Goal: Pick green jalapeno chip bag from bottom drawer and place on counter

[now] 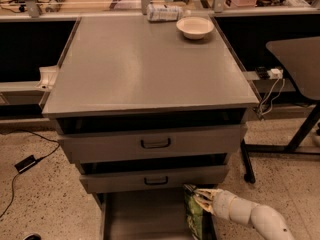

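The green jalapeno chip bag [193,212] hangs upright over the right side of the open bottom drawer [145,219], just below the middle drawer's front. My gripper [200,199] reaches in from the lower right on a white arm and is shut on the bag's top edge. The counter [145,64] is the broad grey top of the cabinet above. The bag's lower end runs out of the picture.
A white bowl [195,27] and a clear plastic bottle on its side sit at the counter's far edge. Two upper drawers with black handles [155,143] are slightly open. A dark table [300,59] stands to the right. A cable and adapter [25,163] lie on the floor at left.
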### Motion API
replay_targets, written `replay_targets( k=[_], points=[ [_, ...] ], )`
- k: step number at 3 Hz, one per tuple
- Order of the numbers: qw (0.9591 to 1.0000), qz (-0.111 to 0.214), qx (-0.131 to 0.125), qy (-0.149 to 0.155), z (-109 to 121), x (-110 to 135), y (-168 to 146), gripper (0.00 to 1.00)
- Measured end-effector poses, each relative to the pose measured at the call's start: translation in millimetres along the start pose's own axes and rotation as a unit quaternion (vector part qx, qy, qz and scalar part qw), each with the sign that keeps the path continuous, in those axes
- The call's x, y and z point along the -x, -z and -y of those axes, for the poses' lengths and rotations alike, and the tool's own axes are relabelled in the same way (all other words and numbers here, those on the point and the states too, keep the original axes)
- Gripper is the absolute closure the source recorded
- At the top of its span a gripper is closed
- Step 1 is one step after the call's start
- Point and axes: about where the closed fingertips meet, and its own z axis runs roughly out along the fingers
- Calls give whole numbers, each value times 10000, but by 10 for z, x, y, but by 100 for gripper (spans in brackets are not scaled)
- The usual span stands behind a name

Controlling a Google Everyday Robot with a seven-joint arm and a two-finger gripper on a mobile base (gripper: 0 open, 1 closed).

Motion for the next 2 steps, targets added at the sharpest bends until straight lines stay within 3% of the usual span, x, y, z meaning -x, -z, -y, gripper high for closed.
replay_targets(
  k=[1, 2],
  points=[
    [9988, -25, 223, 427, -79, 310, 69, 100],
    [9978, 127, 189, 630, -24, 433, 122, 100]
  ],
)
